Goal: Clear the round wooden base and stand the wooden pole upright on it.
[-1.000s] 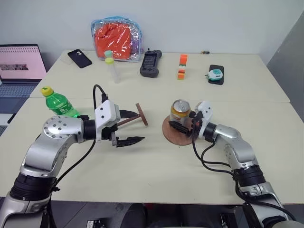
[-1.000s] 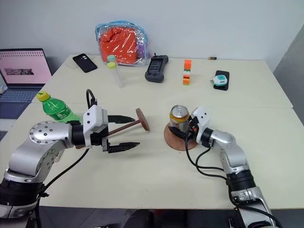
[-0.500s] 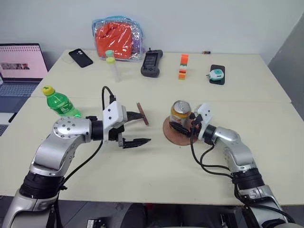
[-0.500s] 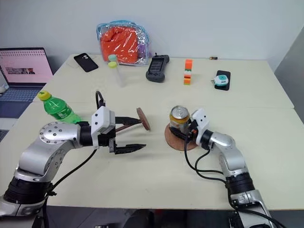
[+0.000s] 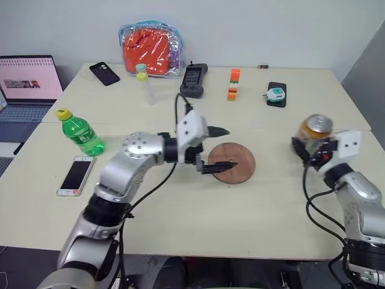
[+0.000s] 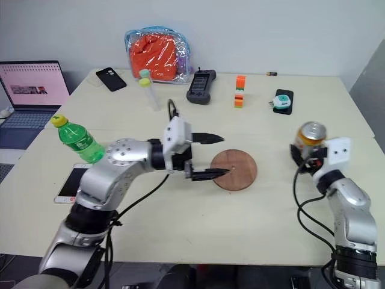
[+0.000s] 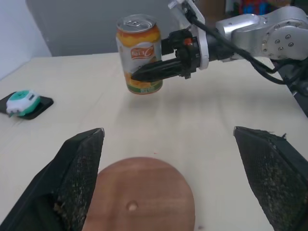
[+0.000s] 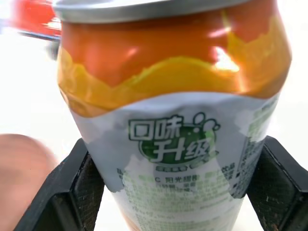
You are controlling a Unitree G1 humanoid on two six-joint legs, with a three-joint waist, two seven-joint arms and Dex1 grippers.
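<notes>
With the can lifted off to our right in the right gripper, jaws clamped on its sides, the base lies bare on the table, ready, we judge, for the pole. We cannot make the pole out; it may lie behind our left arm. The left gripper hovers at the base's near-left edge, jaws spread wide and empty, likely because the pole must be fetched next.
</notes>
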